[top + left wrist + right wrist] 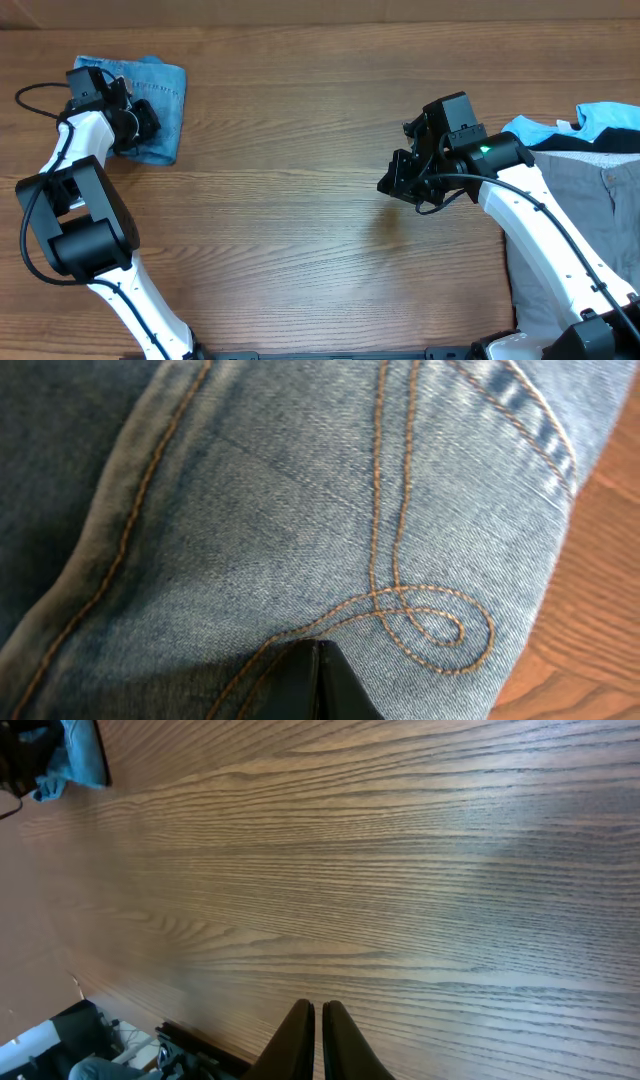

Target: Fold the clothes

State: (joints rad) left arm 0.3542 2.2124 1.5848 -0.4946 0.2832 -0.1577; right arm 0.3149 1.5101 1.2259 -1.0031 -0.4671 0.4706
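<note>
Jeans (pixel 160 98) lie folded small; the left gripper (pixel 316 680) rests closed on them. The right gripper (pixel 318 1038) is closed, empty; the garment heap (pixel 580 205) is not yet folded.

The light-blue denim jeans (pixel 165 100) lie folded into a compact bundle at the far left corner of the wooden table (pixel 300 200) — seen close, orange stitching makes a looping curl over the washed fabric. At the right edge, well apart from them, a grey garment (pixel 590 190) lies spread out — a black garment (pixel 600 142) and a crumpled sky-blue garment (pixel 610 115) lie just beyond it.
</note>
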